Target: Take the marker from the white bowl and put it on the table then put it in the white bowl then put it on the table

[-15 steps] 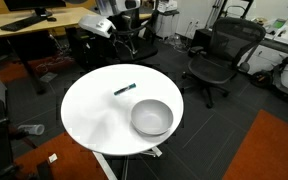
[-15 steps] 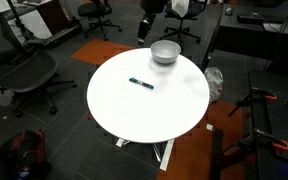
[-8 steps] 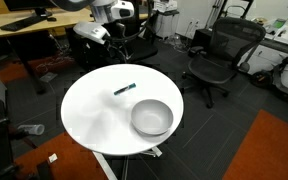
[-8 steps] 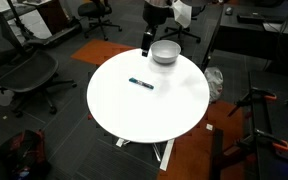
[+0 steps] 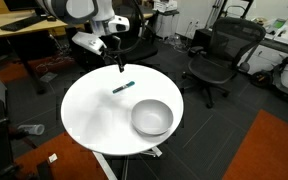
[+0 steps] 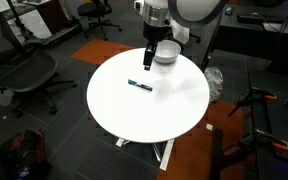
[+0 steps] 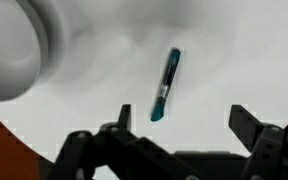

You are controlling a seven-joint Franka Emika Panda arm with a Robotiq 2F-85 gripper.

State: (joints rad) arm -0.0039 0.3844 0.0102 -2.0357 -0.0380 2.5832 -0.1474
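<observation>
claw (image 7: 181, 118) open over marker (image 7: 165, 85) | marker flat on surface (image 5: 94, 115), outside bowl (image 5: 152, 117) | straddle its middle, crosswise, then lower

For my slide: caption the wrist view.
Open pincer hovers over slim teal marker lying on white table, shallow silvery bowl nearby.

floor: dark carpet (image 5: 209, 135), orange patch (image 5: 274, 150) | furniture: black office chair (image 5: 219, 55) near light-wood desk (image 5: 44, 22) at back
</observation>
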